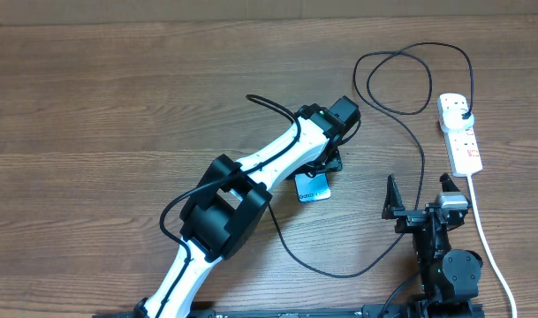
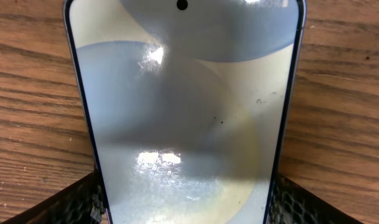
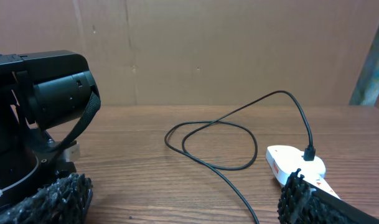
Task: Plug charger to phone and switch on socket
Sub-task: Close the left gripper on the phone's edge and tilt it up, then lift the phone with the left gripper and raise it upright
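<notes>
- Our left tool (image 1: 324, 170) is closing on the phone (image 2: 186, 112); its pads (image 2: 83, 200) are at both long edges, screen up, over the tabletop (image 1: 118, 106) near the middle.
- Our right tool (image 3: 180, 202) is released, fingers spread wide, well above the tabletop and just short of the socket (image 1: 460, 134).
- The charger (image 1: 421, 159) has its plug (image 1: 464, 113) seated in the socket's far end; its cable loops behind, then curves forward and back under our left arm.
- We cannot see the connector tip.
- A white cord (image 1: 485, 238) runs from the socket toward us.
</notes>
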